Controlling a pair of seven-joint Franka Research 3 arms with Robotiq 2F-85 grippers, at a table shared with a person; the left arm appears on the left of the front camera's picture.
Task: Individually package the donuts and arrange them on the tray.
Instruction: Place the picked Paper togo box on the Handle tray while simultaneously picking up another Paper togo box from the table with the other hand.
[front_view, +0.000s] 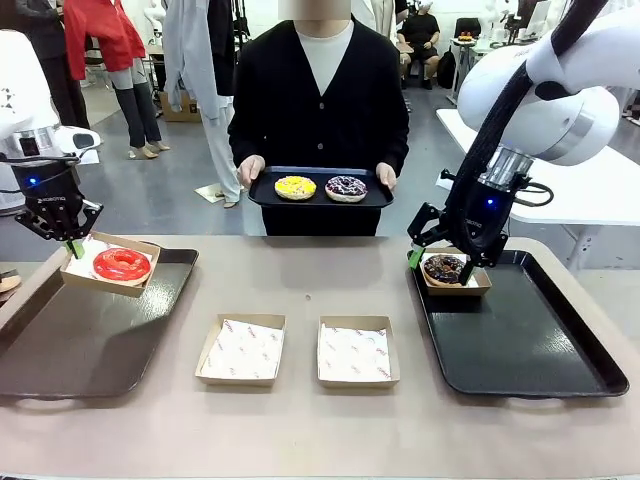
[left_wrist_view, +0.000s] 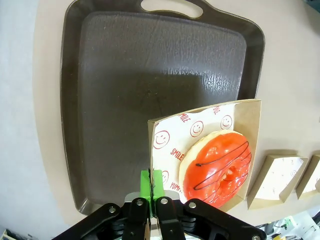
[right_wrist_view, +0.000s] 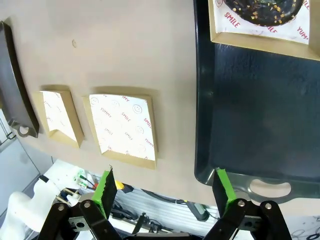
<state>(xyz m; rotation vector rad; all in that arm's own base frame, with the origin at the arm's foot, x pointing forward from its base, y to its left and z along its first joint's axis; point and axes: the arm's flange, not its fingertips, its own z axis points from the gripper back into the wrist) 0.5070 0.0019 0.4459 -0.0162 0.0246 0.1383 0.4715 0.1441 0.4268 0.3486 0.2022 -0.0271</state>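
Landmark: the empty paper boxes (front_view: 241, 349) sat side by side mid-table (front_view: 300, 430), and every place below was reckoned from them.
Progress: about halfway by my judgement. Two of the four donuts were boxed, and only one of those looked set down.
Brown tray (front_view: 60, 350): left of the empty boxes, its floor bare.
Black tray (front_view: 540, 350): right of the empty boxes, with one filled box in its far-left corner.
Serving tray (front_view: 262, 196): beyond the empty boxes, held off the table in the person's hands (front_view: 250, 170).
Red donut's box (front_view: 100, 286): left of and beyond the empty boxes, over the brown tray's right side, with a shadow beneath it.
Chocolate donut's box (front_view: 482, 288): right of and beyond the empty boxes, resting on the black tray.
Red donut (front_view: 121, 264): lay in its box.
Chocolate donut (front_view: 444, 267): lay in its box, apparently delivered.
Yellow donut (front_view: 295, 187) and purple sprinkled donut (front_view: 346, 188): unboxed on the serving tray.
Left gripper (left_wrist_view: 152, 187): pinched together on the rim of the red donut's box.
Right gripper (right_wrist_view: 163, 177): fingers wide apart with nothing between them, short of the chocolate donut's box and to its left.
Left to do: set the red donut's box down, then fill both empty boxes and tray them.
Hard to make out: the right wrist view cut the chocolate donut off at its top edge.
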